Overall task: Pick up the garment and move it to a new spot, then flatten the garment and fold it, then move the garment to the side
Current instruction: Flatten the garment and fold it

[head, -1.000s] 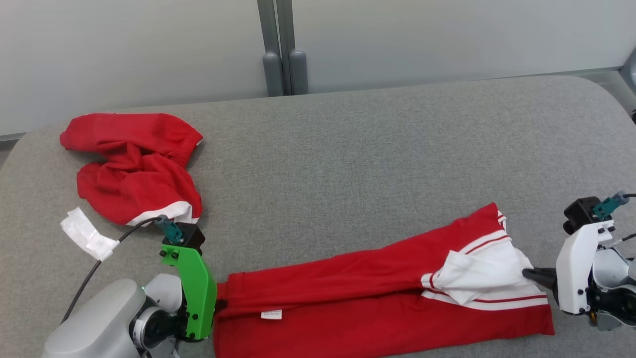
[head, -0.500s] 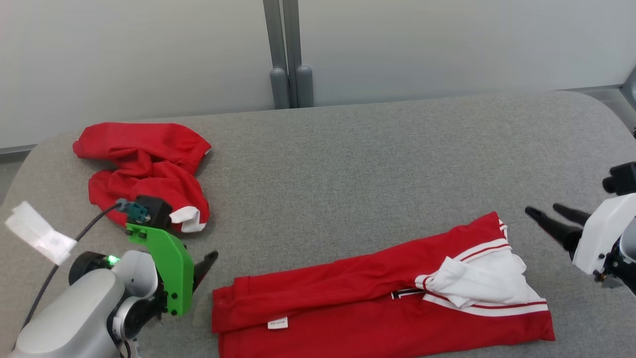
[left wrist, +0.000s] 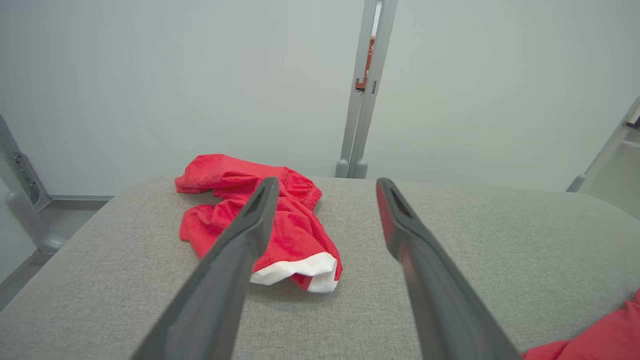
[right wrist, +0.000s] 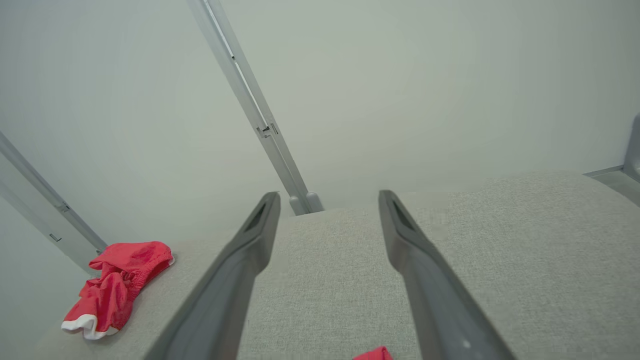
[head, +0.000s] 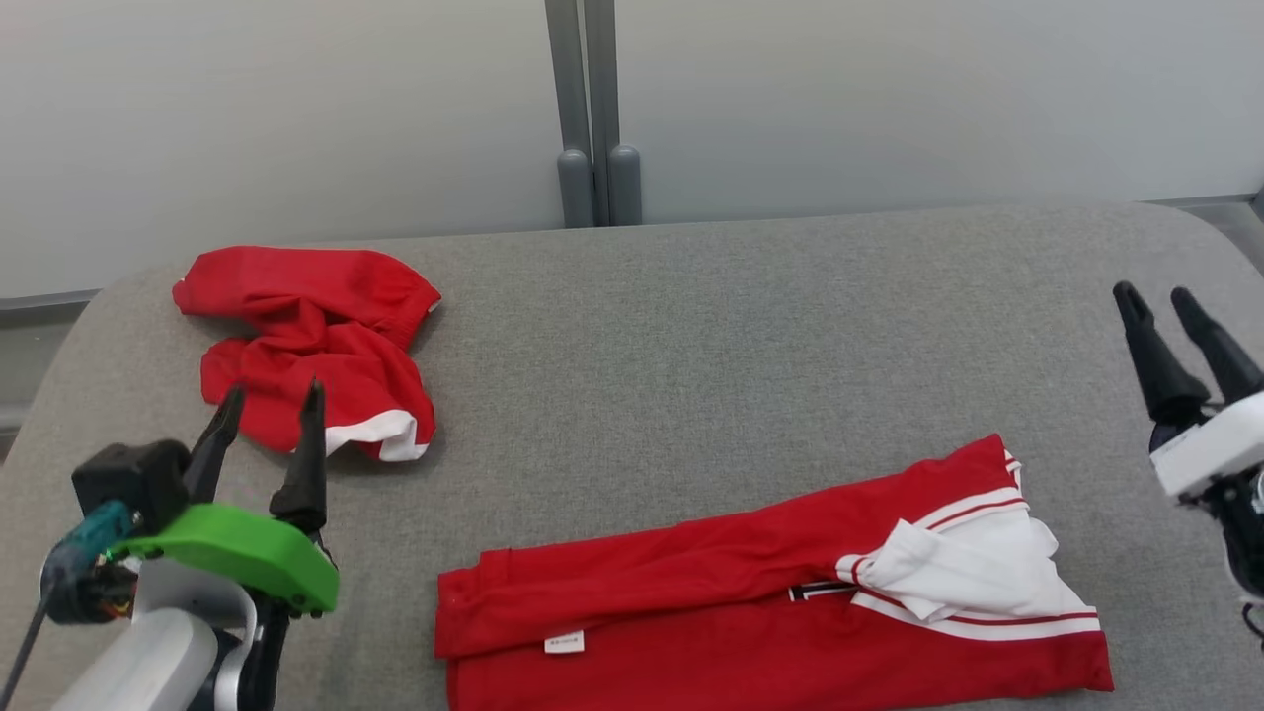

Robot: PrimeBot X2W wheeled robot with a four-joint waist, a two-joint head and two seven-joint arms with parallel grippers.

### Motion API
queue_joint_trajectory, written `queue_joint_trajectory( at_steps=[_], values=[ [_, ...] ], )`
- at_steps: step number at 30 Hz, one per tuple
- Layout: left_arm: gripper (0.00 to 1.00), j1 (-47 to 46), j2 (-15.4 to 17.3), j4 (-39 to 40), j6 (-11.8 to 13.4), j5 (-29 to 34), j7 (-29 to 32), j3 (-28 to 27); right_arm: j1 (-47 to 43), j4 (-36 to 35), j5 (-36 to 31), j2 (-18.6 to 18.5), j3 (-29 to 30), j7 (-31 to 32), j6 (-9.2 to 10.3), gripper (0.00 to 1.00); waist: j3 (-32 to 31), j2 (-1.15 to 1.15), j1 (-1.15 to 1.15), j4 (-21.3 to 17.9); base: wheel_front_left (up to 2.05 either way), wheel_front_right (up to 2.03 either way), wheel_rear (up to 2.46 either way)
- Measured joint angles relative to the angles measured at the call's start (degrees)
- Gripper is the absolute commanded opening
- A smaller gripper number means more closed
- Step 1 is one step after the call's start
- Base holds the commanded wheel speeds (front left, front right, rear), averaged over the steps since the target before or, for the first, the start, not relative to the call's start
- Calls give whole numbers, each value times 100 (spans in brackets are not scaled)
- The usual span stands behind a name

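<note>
Garment (head: 691, 592) lies half-folded on the desk (head: 741, 326); both jaws wide open, empty, flanking it, probably ready for the next fold.

On the table (head: 750, 326), the folded garment (head: 731, 622) lies near and right, the crumpled shorts (head: 316, 346) farther back left.

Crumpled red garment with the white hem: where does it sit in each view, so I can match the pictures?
Head view: crumpled red garment at upper left, on the grey table.
Left wrist view: the garment lies left of centre.
Right wrist view: the garment is small, at lower left.
Shared landmark: the grey post at the back wall, right of the garment in all three.
</note>
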State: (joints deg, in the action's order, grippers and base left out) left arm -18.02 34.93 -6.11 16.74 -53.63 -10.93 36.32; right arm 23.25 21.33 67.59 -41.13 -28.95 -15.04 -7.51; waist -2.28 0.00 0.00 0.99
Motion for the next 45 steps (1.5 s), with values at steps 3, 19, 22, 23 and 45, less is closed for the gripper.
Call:
queue_joint_trajectory(
  at_steps=[3, 19, 22, 23, 45],
  values=[
    [100, 409, -158, 65, 152, 92, -296, -142, -737, -278, -784, 503, 868, 0, 0, 100, 0, 0, 0, 49, 0, 0, 0],
    [100, 1510, -1295, 211, -331, 1626, -412, -1390, -2314, -346, -2603, 1678, 2059, 320, 0, 100, -13, 0, 0, 161, 0, 0, 0],
    [100, 1510, -1411, 167, -426, 1786, -412, -1438, -2191, 7, -2559, 1677, 1970, 817, 1, 100, -6, 0, 0, 178, 0, 0, 0],
    [100, 1509, -1441, 143, -469, 1817, -412, -1447, -2119, 145, -2512, 1703, 1964, 965, 0, 100, 0, 0, 0, 187, 0, 0, 0],
    [100, 1327, -1624, -319, -772, 1934, -412, -1338, -872, 2343, -2170, 2109, 1972, 3040, 5, 0, 134, 0, 0, 684, 0, 0, 0]
  ],
)
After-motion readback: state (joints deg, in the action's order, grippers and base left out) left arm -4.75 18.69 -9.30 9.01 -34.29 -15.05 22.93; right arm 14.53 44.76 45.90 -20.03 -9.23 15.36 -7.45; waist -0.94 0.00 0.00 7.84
